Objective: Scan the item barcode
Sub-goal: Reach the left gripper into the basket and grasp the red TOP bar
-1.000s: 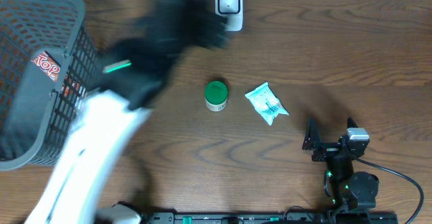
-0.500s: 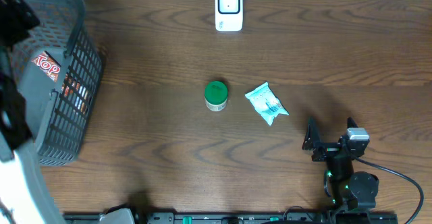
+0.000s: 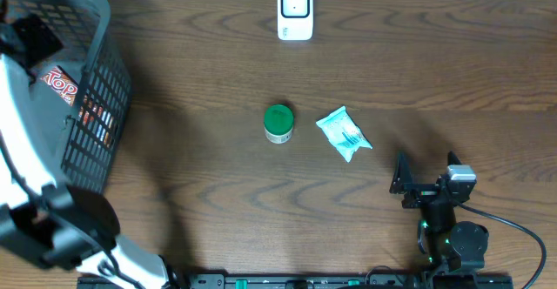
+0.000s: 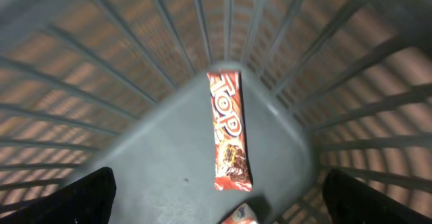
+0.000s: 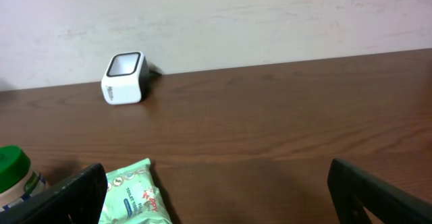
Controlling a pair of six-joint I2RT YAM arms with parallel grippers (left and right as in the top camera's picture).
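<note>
The dark wooden desk (image 3: 348, 89) carries everything. A grey plastic basket (image 3: 104, 89) sits at its left end, upright, its slatted wall facing the middle of the desk. The white left arm (image 3: 22, 150) reaches up over the basket, and the left tool (image 4: 223, 197) hangs inside it, jaws spread wide and holding nothing. The right tool (image 5: 216, 200) is held well above the desk's near right corner, its jaws also wide apart and empty, facing the far wall.

A white scanner (image 3: 295, 10) stands at the far edge, near the centre. A pale green wipes packet (image 3: 343, 133) lies mid-desk, with a green-lidded jar (image 3: 278, 122) upright just to its left, apart from it.

The red Top chocolate bar (image 4: 227, 129) lies flat on the basket floor, directly below the left tool and untouched. The corner of another wrapper (image 4: 239, 214) shows at the bar's lower end.
</note>
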